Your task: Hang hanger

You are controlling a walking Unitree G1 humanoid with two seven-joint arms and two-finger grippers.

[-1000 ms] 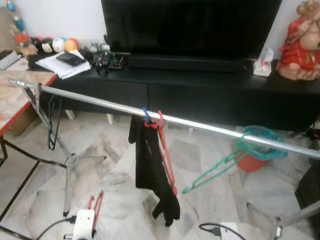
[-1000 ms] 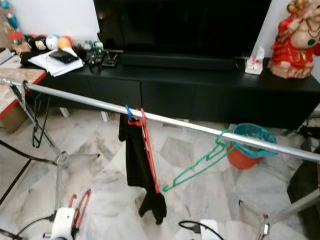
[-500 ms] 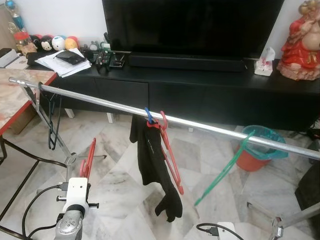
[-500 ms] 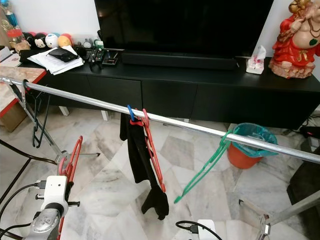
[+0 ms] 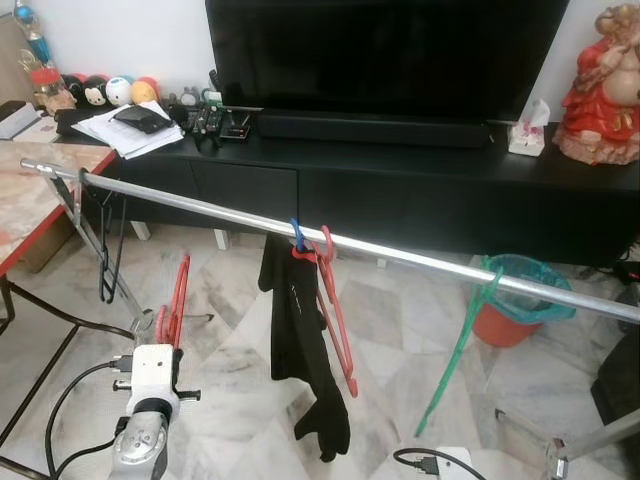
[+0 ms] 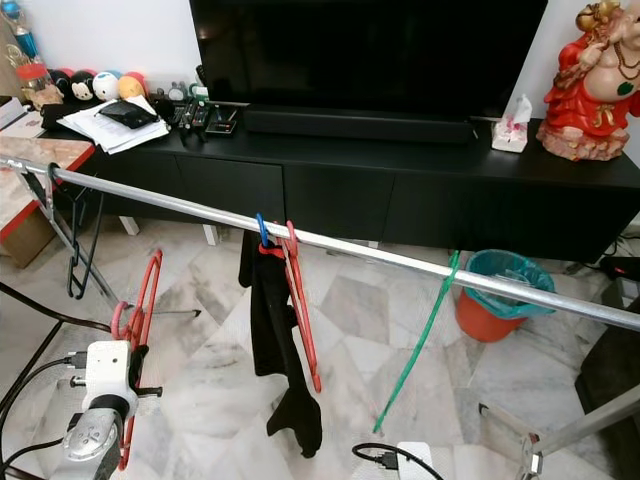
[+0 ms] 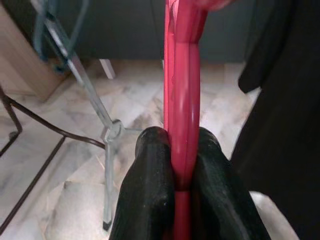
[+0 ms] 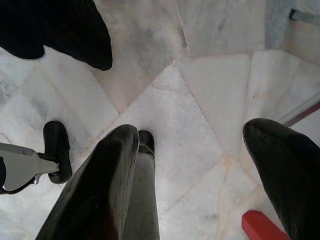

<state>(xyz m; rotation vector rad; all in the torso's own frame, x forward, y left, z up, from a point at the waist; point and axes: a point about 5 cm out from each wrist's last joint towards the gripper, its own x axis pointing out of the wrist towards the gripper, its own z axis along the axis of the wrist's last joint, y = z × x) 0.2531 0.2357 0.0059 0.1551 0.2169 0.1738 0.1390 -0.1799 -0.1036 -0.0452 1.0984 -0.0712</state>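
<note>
My left gripper (image 7: 182,160) is shut on the neck of a red hanger (image 5: 178,295), held upright below the silver rail (image 5: 420,262), left of its middle. The hanger's hook end is a little under the rail and apart from it. Another red hanger (image 5: 338,320) hangs on the rail beside a blue clip, with a black garment (image 5: 298,350) draped from it. Further right a green hanger (image 5: 458,345) dangles from the rail. A black hanger (image 5: 106,255) hangs near the rail's left end. My right gripper (image 8: 200,165) is open, low over the marble floor.
A black TV cabinet (image 5: 420,190) with a large TV stands behind the rail. An orange bin with a teal bag (image 5: 512,305) sits on the floor at right. A red-edged table (image 5: 25,215) is at left. The rack's metal legs (image 5: 135,315) spread beneath the rail.
My left arm has risen, carrying the red hanger from near the floor up toward the rail. The green hanger has swung down from slanted to nearly vertical.
</note>
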